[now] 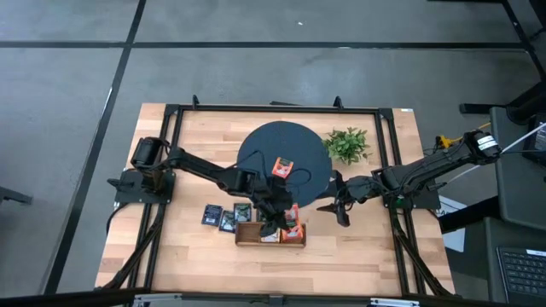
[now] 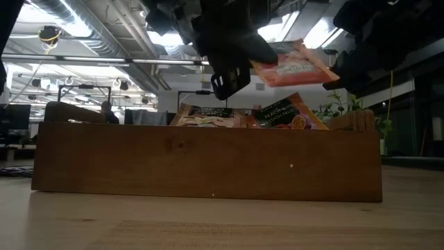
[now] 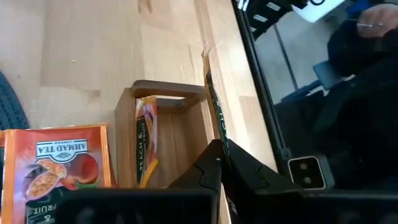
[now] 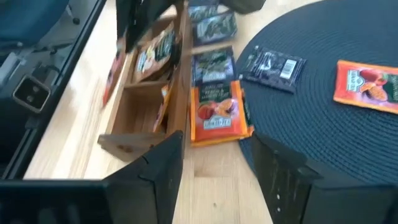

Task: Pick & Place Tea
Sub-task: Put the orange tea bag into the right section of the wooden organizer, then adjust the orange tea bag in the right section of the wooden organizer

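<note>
Wood tabletop [image 1: 196, 256] in a black frame, grey floor around it. Landmark is the narrow wooden three-compartment tray [image 1: 247, 240] at the table's near edge.

Left gripper [image 3: 222, 163] hangs directly over the tray, jaws clamped on a thin tea sachet [image 3: 217, 118] seen edge-on; low view shows an orange-red sachet [image 2: 291, 66] tilted in the air just above the tray wall, beside that gripper. Can't tell from the wrist view what colour the pinched one is.

Right gripper [image 1: 339, 203] sits just right of the tray, over bare wood at the edge of the dark round mat [image 1: 256, 149], jaws part open, nothing between them.

Tea placement:
- Sachets standing in the tray, one beige and one orange-red poking over the wall in low view.
- Ahmad Tea orange sachet [image 4: 217, 113] flat on the table, touching the tray's long side toward the mat.
- Dark sachets [image 1: 220, 217] flat on the wood just left of the tray.
- On the mat behind the tray: one orange-red sachet [image 1: 282, 167], one black sachet [image 4: 273, 67].

Green plant [image 1: 348, 143] behind the right gripper, well apart from the tray.
</note>
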You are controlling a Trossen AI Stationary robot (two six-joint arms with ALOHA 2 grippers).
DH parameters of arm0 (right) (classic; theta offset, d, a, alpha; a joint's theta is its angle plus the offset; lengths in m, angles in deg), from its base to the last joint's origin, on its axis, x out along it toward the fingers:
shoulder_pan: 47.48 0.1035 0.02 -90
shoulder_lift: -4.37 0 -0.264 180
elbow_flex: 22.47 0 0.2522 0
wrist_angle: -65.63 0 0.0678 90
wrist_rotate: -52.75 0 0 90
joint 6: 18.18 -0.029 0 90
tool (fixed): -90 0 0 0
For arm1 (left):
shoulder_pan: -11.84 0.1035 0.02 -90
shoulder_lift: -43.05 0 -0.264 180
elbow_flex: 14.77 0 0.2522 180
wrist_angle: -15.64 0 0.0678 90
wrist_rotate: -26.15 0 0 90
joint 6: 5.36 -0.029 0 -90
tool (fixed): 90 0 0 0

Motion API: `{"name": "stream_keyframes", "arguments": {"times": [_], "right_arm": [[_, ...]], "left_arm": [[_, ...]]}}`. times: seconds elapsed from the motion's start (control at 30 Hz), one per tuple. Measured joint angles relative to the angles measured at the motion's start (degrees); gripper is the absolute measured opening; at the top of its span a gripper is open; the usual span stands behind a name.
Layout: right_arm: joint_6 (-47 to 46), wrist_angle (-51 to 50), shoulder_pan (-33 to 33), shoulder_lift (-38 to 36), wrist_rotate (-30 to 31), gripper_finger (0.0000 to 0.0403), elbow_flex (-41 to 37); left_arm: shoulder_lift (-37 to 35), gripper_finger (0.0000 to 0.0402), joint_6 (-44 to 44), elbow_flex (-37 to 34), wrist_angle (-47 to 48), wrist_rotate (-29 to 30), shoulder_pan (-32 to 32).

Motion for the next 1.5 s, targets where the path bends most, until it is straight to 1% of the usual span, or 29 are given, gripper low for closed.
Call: {"name": "stream_keyframes", "arguments": {"times": [0.1,0.27,0.37,0.53,0.77,0.87,1.0,1.3,1.5], "right_arm": [[-2.5,2.0,0.0,0.7,1.6,0.0189,0.0],[-2.8,2.6,0.0,3.0,1.8,0.0189,0.0],[-2.7,2.8,0.0,3.9,1.8,0.0189,0.0],[-2.7,3.1,0.0,4.1,1.8,0.0189,0.0],[-2.6,3.5,0.0,4.1,1.8,0.0189,0.0],[-2.5,3.4,0.0,4.1,1.8,0.0189,0.0],[-2.5,3.4,0.0,4.1,1.8,0.0189,0.0],[-2.5,3.4,0.0,4.1,1.8,0.0189,0.0],[-2.5,3.4,0.0,4.1,1.8,0.0189,0.0]], "left_arm": [[0.0,0.0002,0.1,0.0,0.2,3.0,-1.0],[0.0,0.0004,0.1,0.0,0.5,11.2,-2.9],[0.0,0.0002,-0.3,0.0,2.2,15.5,-3.8],[0.0,0.0005,-0.4,0.0,4.8,19.3,-4.9],[0.0,0.0008,-1.3,0.0,4.2,21.1,-5.2],[0.0,0.0017,0.6,0.0,4.3,24.1,-5.2],[0.0,0.0037,1.1,0.0,4.3,25.7,-5.2],[0.0,0.0097,1.2,0.0,4.3,25.7,-5.2],[0.0,0.0119,1.2,0.0,4.3,26.1,-4.7]]}}
